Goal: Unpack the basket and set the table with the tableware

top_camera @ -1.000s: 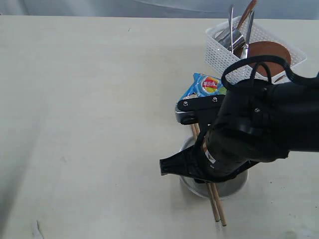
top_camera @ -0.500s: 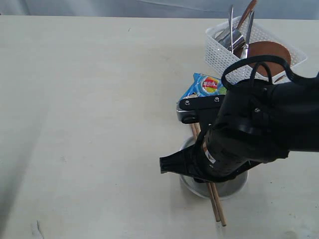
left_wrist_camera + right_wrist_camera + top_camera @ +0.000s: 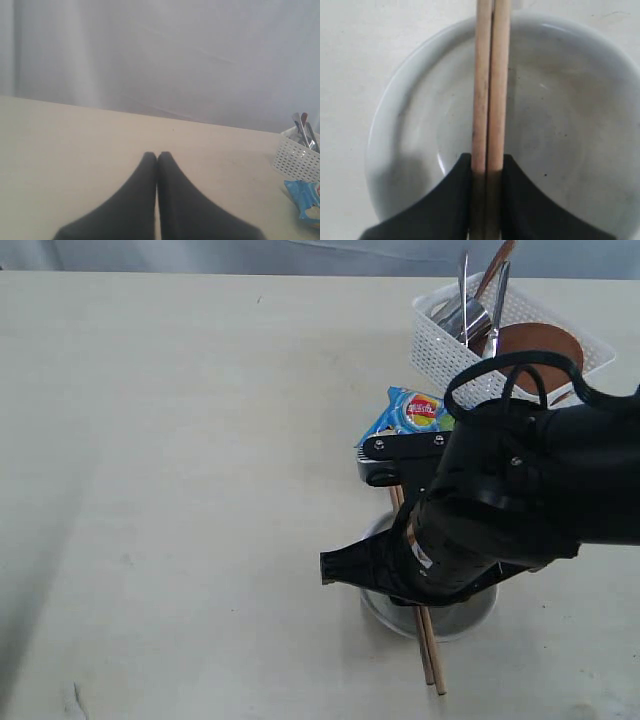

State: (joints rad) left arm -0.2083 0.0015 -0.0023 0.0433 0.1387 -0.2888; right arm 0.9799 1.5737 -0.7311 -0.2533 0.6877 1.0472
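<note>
- The right gripper (image 3: 486, 167) pinches the chopsticks (image 3: 482, 75) over the bowl (image 3: 570, 125), which its arm mostly hides in the exterior view.
- The left gripper (image 3: 157, 159) is closed and empty.
- The basket (image 3: 440, 345) sits on the table (image 3: 200, 440), partly behind the arm.

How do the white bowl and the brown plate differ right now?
The bowl is white; the plate is reddish-brown. The bowl sits flat on the table, out of the basket; the plate leans tilted inside the basket. The right gripper holds chopsticks over the bowl, not the plate. Both are round.
</note>
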